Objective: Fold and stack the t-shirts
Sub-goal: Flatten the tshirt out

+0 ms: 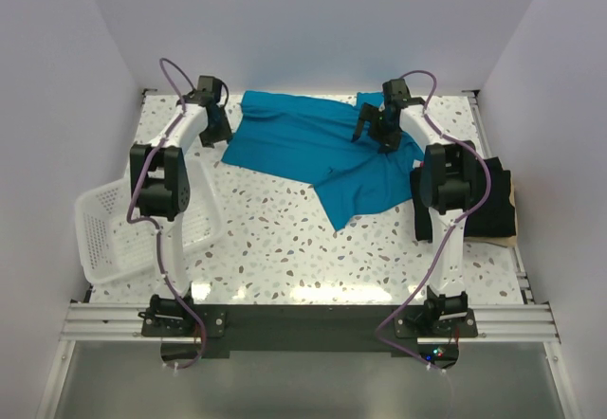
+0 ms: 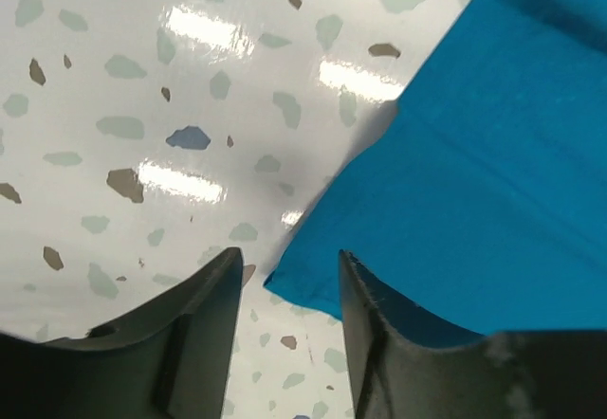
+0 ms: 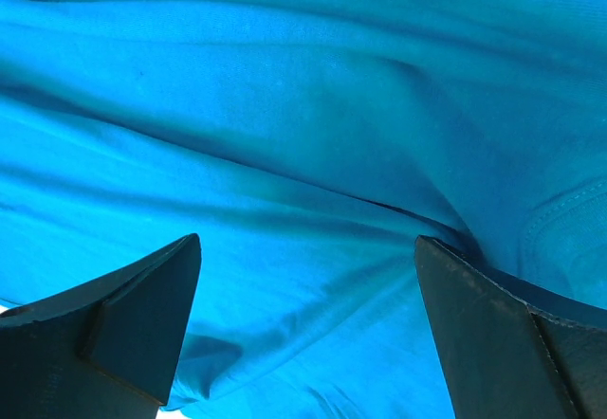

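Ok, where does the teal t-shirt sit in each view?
Top external: teal t-shirt spread far-centre, right end effector over it.
Left wrist: right half, its corner inside the closing left end effector.
Right wrist: fills nearly the whole frame.
Shared landmark: speckled tabletop, plain in top external and left wrist.
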